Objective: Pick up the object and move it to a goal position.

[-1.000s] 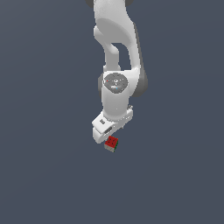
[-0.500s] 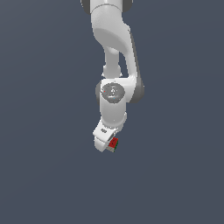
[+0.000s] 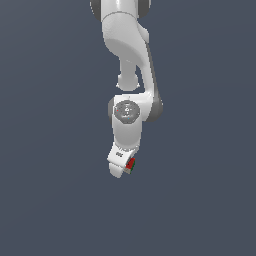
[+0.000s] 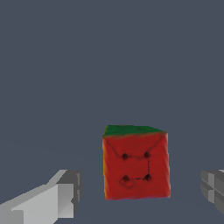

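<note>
The arm [image 3: 131, 75] is seen hanging down from the top of the exterior view, its white links folded at an elbow and then dropping almost straight to the wrist joint [image 3: 126, 110]. Below the wrist, the hand [image 3: 124, 168] is tilted slightly toward the exterior view's left and held low over the plain grey tabletop [image 3: 200, 200]. The cube [image 3: 131, 164] is seen at the hand's tip, on its side toward the exterior view's right, with red and a trace of green showing. In the wrist view the cube [image 4: 135, 162] is shown between the two fingers [image 4: 61, 192], its red face with four dark spots turned to the camera and a green face adjoining it. The fingers are spread wide, with clear gaps left on both sides of the cube; neither finger is touching it.
</note>
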`<state>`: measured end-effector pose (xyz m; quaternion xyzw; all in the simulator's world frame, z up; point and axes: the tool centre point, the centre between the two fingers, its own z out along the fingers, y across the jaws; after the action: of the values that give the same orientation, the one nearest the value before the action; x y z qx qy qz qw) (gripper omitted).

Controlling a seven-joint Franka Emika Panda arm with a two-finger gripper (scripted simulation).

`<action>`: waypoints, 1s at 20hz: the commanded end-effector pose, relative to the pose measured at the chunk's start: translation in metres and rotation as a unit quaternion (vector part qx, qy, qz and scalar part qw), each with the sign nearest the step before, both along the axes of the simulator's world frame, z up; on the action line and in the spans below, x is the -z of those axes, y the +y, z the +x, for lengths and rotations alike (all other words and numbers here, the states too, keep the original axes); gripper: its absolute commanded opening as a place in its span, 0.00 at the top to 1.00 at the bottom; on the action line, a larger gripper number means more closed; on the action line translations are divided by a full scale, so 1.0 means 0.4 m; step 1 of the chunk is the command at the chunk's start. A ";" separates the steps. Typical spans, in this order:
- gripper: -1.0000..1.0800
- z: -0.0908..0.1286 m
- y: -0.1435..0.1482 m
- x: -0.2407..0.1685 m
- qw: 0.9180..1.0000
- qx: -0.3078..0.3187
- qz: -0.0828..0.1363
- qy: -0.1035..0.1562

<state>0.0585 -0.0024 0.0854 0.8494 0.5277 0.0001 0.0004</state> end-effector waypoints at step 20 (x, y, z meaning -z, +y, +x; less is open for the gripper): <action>0.04 0.000 -0.001 0.131 1.000 -0.012 0.000 0.000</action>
<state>0.0576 -0.0029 0.0350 0.8430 0.5380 -0.0009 -0.0006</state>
